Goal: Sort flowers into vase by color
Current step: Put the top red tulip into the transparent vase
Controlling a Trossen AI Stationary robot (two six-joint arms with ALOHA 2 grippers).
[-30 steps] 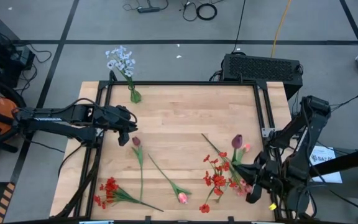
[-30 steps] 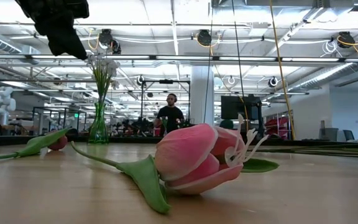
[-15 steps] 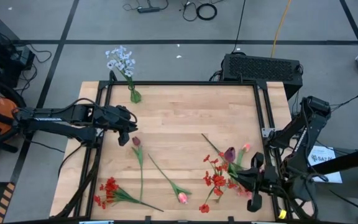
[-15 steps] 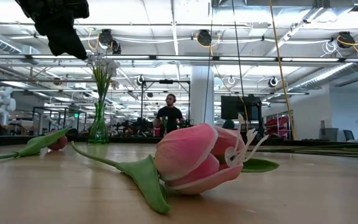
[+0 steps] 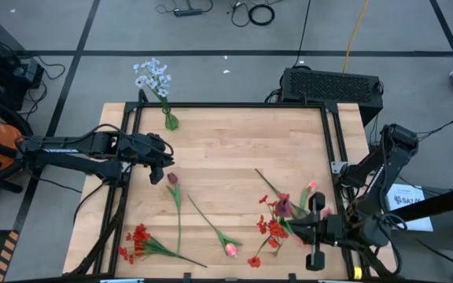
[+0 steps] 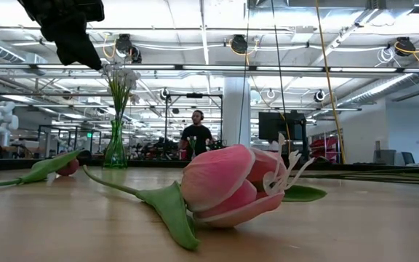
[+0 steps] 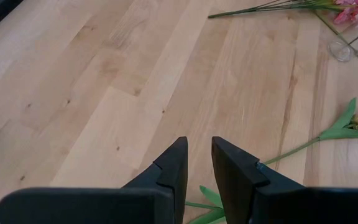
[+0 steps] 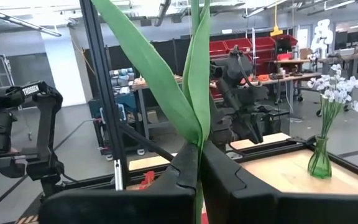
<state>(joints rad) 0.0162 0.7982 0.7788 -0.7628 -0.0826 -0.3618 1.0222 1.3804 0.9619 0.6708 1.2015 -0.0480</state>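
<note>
Two dark robot arms

Both arms, left arm [image 5: 77,147] and right arm [image 5: 384,169], are matte black, jointed, with blunt, angular black fingers [image 7: 169,171].

Flowers [image 5: 178,206] scattered flat on table

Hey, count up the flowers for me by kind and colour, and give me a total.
White sprig: 1
Red clusters: 2
Pink cluster: 1
Pink tulips: 2
Dark red tulips: 2, one held by the right claw
Total: 8
</note>
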